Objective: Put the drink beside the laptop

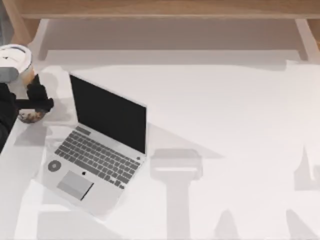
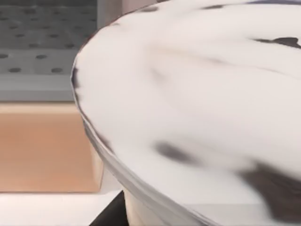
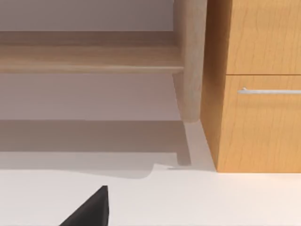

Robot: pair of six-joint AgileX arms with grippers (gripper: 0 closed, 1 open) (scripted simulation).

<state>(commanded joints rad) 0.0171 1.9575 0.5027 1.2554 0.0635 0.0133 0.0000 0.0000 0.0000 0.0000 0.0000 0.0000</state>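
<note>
The drink (image 1: 20, 70), a clear cup of tan liquid with a round white lid, is at the table's far left, its dark-pearled base (image 1: 31, 116) just left of the laptop's screen. My left gripper (image 1: 34, 100) is shut on the cup's lower half, coming in from the left edge. I cannot tell whether the base rests on the table. In the left wrist view the white lid (image 2: 197, 94) is very close. The silver laptop (image 1: 95, 155) lies open at the left of the table, black screen (image 1: 110, 112) up. A dark part of my right gripper (image 3: 89, 212) shows over the white tabletop.
A wooden shelf (image 1: 160, 10) runs along the back of the table. The right wrist view shows a wooden cabinet (image 3: 258, 94) with a metal handle and a wooden post (image 3: 193, 61). White tabletop (image 1: 235, 125) stretches to the right of the laptop.
</note>
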